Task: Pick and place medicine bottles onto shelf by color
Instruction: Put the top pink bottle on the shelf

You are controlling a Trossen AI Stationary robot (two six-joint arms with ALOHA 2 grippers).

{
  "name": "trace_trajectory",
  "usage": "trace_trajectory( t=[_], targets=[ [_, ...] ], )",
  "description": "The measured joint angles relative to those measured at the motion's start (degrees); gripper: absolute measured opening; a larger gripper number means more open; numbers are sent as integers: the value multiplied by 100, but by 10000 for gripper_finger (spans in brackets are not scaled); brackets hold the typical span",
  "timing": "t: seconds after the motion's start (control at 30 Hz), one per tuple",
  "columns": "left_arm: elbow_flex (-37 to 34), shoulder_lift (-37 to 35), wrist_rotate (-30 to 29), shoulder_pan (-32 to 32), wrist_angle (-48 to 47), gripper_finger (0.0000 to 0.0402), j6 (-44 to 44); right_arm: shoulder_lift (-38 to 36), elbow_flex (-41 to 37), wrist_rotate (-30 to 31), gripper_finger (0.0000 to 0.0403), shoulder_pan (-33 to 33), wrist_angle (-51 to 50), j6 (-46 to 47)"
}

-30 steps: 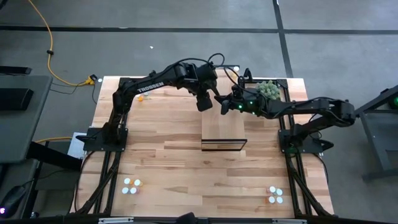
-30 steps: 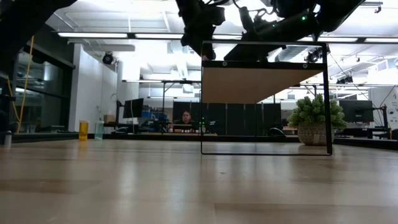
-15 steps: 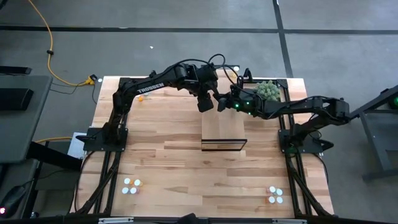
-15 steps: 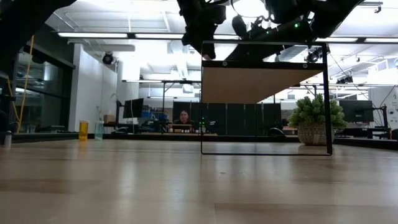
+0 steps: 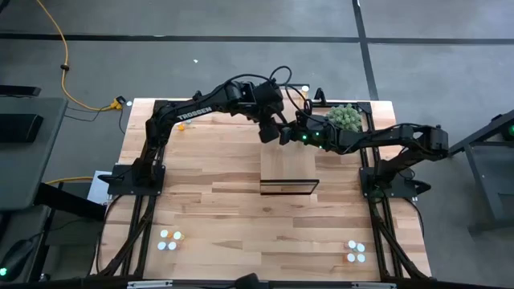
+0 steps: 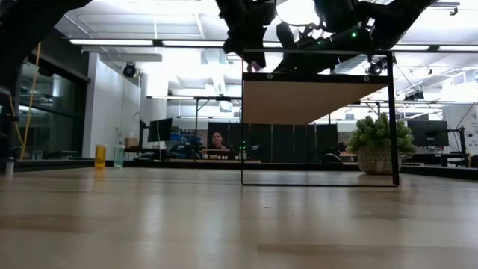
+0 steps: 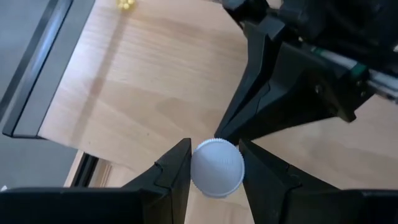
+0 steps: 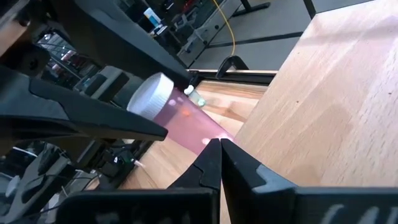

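At upper centre, the left tool (image 5: 271, 131) grips a pink bottle (image 8: 180, 121) above the shelf (image 5: 288, 170); the right tool (image 5: 287, 133), fingers together, touches its base beside a potted plant (image 5: 345, 117) on the worktop (image 5: 209, 201).

Shelf from surface level

The shelf (image 6: 317, 101) stands upright on the wood surface (image 6: 224, 224), a potted plant (image 6: 377, 146) behind it; both dark arms meet above its top edge, tool fingers unclear.

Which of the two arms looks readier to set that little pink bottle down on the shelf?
Left. Its pincer grips the pink bottle by the white cap, above the shelf. The right pincer is closed at the bottle's bottom end, apparently not holding it.
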Motion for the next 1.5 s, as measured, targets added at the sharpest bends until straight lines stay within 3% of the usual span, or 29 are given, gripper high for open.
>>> trace_trajectory(
  t=[0.27,0.8,1.03,1.33,1.5],
  targets=[
    [0,-2,13,20,-94,115,-27,-216,0,-98,0,-75,-250,-222],
    [0,-4,2,190,13,115,-350,-1919,2,156,0,-516,-2217,-959],
    [0,-4,71,181,264,115,-486,-2561,2,-109,0,-500,-2980,-1413],
    [0,-4,275,44,486,115,-599,-3468,2,-303,0,-157,-4066,-1784],
    [0,-4,273,-94,703,115,-601,-3856,2,-33,0,126,-4673,-1781]
  ],
)
